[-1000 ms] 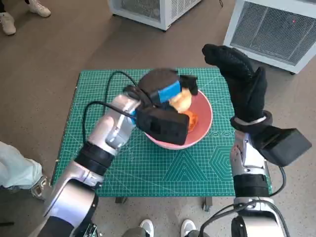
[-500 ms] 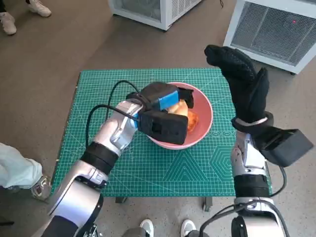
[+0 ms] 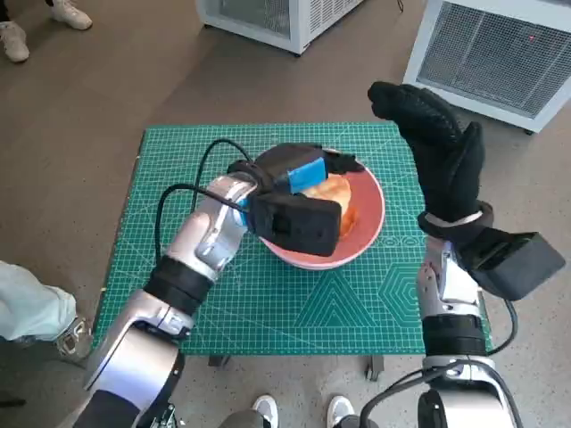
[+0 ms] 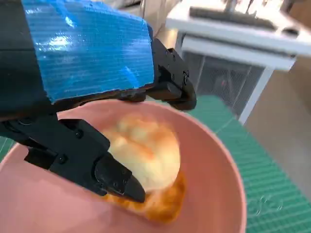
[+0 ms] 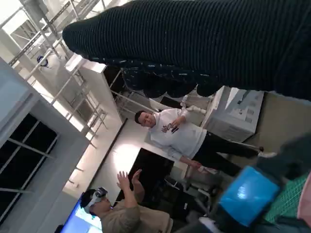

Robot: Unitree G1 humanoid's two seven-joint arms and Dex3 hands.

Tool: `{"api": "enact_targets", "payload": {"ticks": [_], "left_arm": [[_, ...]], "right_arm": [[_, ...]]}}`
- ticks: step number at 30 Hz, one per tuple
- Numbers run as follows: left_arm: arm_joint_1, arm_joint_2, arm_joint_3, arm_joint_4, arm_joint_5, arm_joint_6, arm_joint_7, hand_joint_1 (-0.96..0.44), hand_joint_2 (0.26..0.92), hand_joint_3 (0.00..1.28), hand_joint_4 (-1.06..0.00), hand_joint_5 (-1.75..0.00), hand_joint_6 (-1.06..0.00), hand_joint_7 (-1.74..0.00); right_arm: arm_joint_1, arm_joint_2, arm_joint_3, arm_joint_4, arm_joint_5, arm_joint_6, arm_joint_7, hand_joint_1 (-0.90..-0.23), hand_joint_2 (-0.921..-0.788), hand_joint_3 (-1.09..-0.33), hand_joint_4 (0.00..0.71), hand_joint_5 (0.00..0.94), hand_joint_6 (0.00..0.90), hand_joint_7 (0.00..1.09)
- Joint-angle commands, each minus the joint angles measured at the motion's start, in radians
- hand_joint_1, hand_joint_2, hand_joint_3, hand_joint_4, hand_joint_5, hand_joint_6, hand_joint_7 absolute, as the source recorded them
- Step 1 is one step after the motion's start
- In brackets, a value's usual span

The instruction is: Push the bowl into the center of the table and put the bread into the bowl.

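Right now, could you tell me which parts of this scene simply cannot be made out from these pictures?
- Whether the left hand grips the bread or only touches it: its fingers cover the contact in the left wrist view.
- The near wall of the bowl: hidden by the wrist camera in the head view.
- The right hand fingers' pose: the right wrist view shows only glove.

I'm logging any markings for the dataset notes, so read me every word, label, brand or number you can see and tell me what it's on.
None can be read.
Green cutting mat: a printed grid and line patterns, with no legible numbers.
Blue tape on the left hand: plain.
Pink bowl: unmarked.
White units behind the table: no legible label.
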Motion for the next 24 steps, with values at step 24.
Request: {"api": "enact_targets", "payload": {"ticks": [24], "left_arm": [[0.298,0.063,0.381,-0.391,-0.566,-0.130,-0.090,-0.56,0.914,0.07,-0.22,-0.01,-0.33,-0.02]], "right_arm": [[0.008,0.003,-0.005,-0.005,-0.004,0.017,-0.010,-0.704,-0.921,-0.727,0.226,0.000,0.059,0.52]]}}
